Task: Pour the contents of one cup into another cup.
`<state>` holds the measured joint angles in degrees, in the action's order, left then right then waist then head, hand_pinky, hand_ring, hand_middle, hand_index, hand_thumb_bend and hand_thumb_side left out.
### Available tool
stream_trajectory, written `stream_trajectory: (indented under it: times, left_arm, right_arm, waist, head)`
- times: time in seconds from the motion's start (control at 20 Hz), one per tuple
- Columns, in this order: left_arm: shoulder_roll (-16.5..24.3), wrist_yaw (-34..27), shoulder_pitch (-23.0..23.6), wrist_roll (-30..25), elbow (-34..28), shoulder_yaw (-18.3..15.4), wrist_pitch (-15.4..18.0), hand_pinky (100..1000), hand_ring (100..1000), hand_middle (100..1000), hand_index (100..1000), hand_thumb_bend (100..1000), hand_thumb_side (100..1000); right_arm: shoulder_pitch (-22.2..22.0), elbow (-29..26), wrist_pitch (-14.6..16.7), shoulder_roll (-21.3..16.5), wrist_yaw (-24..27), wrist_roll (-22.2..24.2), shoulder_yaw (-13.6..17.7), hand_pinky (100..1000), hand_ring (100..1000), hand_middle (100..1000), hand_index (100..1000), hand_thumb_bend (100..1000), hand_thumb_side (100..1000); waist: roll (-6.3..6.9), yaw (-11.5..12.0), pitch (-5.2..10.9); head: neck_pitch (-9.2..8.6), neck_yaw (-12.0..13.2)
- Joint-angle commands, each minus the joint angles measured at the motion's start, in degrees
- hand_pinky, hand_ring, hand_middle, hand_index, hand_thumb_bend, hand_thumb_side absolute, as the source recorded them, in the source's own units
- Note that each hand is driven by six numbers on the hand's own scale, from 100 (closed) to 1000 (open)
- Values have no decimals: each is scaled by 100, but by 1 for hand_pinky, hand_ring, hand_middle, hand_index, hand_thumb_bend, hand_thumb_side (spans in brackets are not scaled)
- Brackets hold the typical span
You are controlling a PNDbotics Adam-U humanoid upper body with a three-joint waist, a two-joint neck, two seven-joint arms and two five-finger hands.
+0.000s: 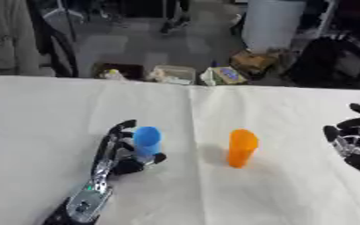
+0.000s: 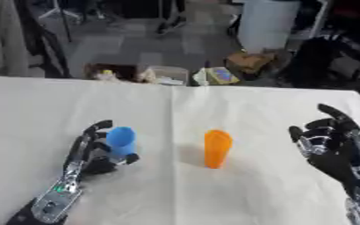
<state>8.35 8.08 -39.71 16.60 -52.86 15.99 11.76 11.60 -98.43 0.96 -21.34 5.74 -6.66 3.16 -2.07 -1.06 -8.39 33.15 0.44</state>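
A blue cup [image 1: 146, 140] stands upright on the white table [image 1: 52, 114], left of centre. My left hand [image 1: 118, 154] reaches in from the lower left, its fingers behind the cup and its thumb in front; they bracket the cup but stand apart from it. An orange cup [image 1: 242, 147] stands upright near the middle of the table, a hand's width to the right of the blue one. My right hand [image 2: 329, 143] hovers open at the right edge, fingers half curled and pointing left, well clear of the orange cup. What the cups hold cannot be seen.
The table's far edge runs across the top third of the view. Beyond it on the floor lie boxes and bags [image 1: 171, 74], and a white bin [image 1: 271, 22] stands farther back. A crease in the cloth [image 1: 192, 132] runs between the cups.
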Motion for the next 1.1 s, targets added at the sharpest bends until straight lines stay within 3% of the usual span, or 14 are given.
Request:
stream_trajectory:
  times: [0.05,0.55,0.75,1.1]
  left_arm:
    - [-61,32,-129,-33,-45,-11,31,510,684,738,837,914,235]
    - [-49,96,-154,-260,-192,28,-83,407,573,621,739,691,100]
    - [-57,22,-140,-347,-179,24,-82,364,528,570,693,541,100]
    - [-36,-227,-120,-133,-320,-27,-32,280,437,459,612,414,100]
  right_arm:
    - [75,-104,13,-85,34,12,23,536,572,553,883,408,207]
    - [74,-96,12,-85,39,9,21,536,571,548,883,397,217]
    - [66,-95,13,-89,38,0,30,536,571,547,883,393,218]
    - [61,-92,12,-90,40,-6,33,536,570,544,883,387,222]
  waist:
    - [-6,-18,55]
    - [-3,-16,66]
    - [-7,-13,67]
    - [-6,-9,71]
  head:
    - [-42,20]
    - [-46,25]
    - [-46,28]
    - [-44,19]
